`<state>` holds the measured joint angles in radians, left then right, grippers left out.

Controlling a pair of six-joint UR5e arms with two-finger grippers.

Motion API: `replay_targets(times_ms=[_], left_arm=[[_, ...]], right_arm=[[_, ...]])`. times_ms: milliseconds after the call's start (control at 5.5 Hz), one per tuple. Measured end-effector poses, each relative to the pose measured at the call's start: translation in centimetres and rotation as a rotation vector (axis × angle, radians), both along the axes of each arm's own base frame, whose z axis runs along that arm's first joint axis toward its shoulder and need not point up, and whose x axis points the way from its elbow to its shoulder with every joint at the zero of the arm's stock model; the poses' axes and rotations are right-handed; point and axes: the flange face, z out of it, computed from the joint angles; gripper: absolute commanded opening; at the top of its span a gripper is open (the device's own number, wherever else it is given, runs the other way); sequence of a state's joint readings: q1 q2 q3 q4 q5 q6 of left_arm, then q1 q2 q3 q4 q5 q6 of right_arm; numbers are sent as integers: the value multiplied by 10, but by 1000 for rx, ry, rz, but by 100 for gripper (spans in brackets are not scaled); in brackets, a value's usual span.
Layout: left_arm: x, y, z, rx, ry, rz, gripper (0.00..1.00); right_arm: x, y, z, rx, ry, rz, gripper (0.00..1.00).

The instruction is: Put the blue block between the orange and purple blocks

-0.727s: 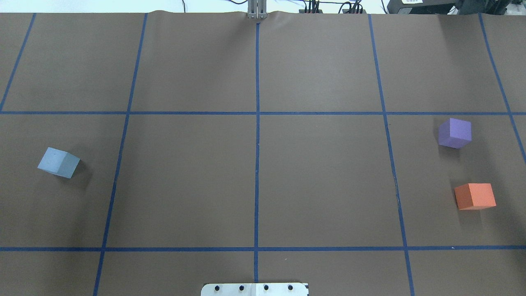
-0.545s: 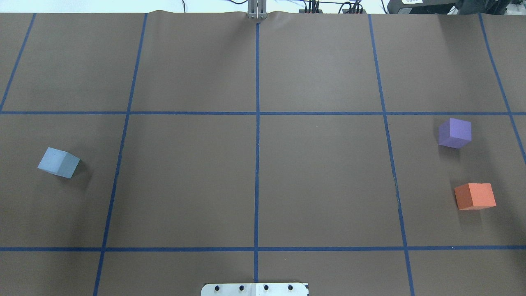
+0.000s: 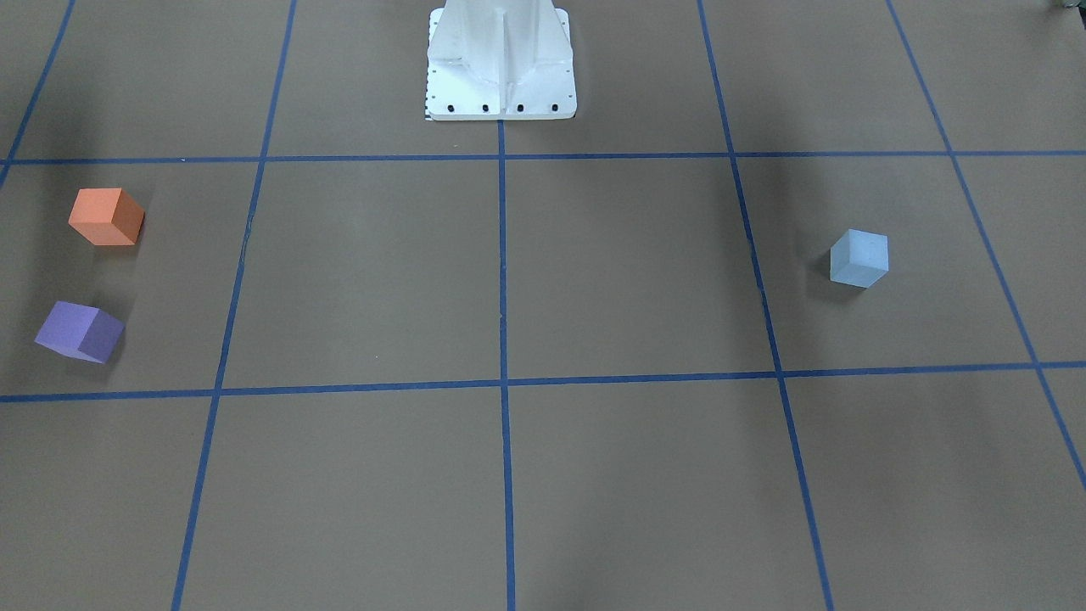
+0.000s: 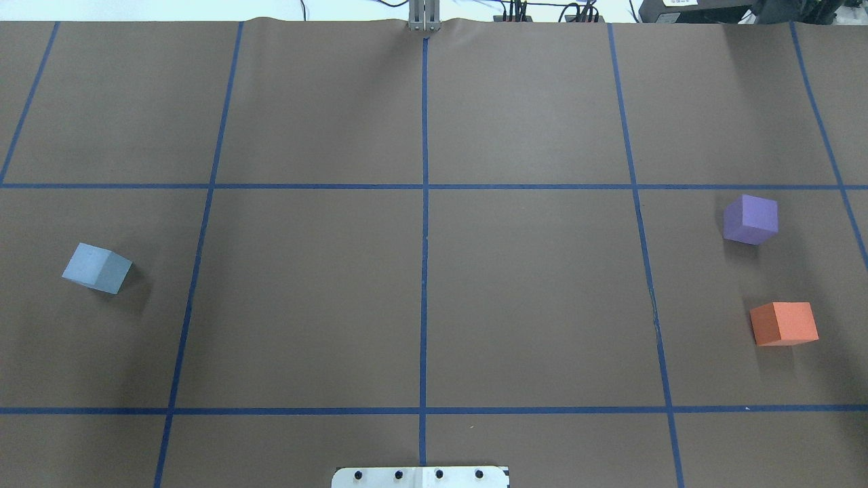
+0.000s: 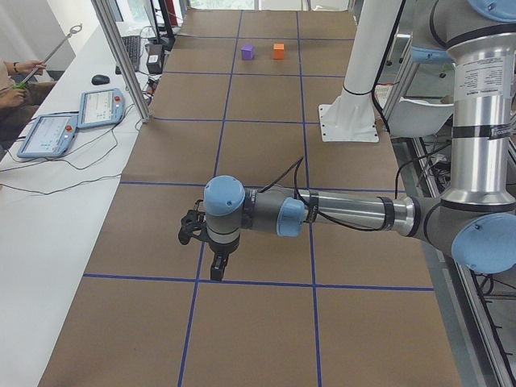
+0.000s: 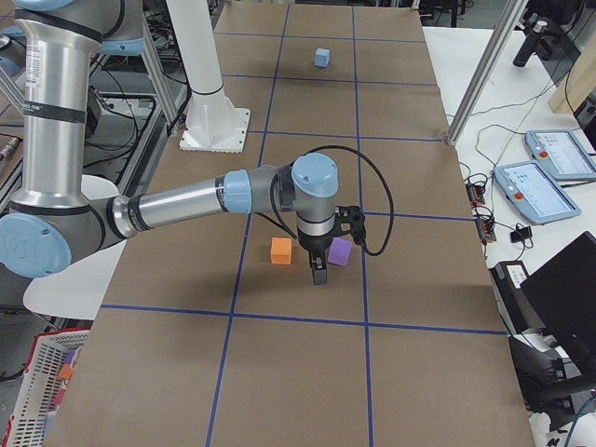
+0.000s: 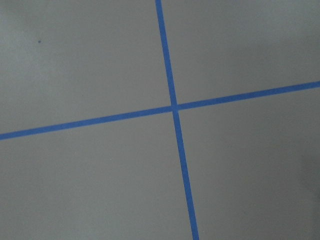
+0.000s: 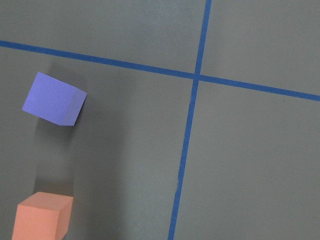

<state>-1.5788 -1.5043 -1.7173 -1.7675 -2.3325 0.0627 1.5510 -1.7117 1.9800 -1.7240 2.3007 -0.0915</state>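
- Three blocks on the surface (image 4: 529, 291), none of them held. The blue block (image 4: 97, 268) sits alone at the robot's left end, well apart from the purple block (image 4: 750, 219) and orange block (image 4: 784, 323) at the right end.
- Look at that pair: purple farther from the robot, orange nearer, not touching, with a bare strip of surface between them. That's the slot, and I judge it roomy enough for one more block.
- Left tool (image 5: 216, 268) hangs fingers-down over its end of the surface. Its wrist camera sees only a crossing of tape lines (image 7: 174, 106) and no blue block, so it isn't lined up for a pick. Spread or pressed together? Cannot tell; only the side view shows it.
- Right tool (image 6: 318, 273) hangs high, off to the side of the orange and purple pair, and its wrist camera frames both blocks at the edge of its picture. Same story: I can't tell how its fingers stand.
- The blue block sits turned against the tape grid, so by my reckoning a pick calls for a wrist twist to square up with its faces.
- The task is at the starting line, pick not yet begun. It's a long carry across the surface. The left arm looks the natural picker, and a hand-over or a long reach seems likely.
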Motion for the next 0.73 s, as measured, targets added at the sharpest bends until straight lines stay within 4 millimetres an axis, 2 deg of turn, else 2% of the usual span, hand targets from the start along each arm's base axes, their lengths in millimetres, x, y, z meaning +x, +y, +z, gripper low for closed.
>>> replay_targets(times_ms=[182,364,545,727], left_arm=[[8,-14,-20,140,9,-3,100],[22,-25,-34,177,58,-24,100],[47,-29,-46,188,128,-30,100],[92,-27,-55,183,183,10,100]], right_arm=[[-3,-2,-3,24,-12,-4,100],[-4,-3,-5,33,-17,-7,100],[-5,-3,-5,34,-19,-8,100],[-5,-2,-4,33,-19,-9,100]])
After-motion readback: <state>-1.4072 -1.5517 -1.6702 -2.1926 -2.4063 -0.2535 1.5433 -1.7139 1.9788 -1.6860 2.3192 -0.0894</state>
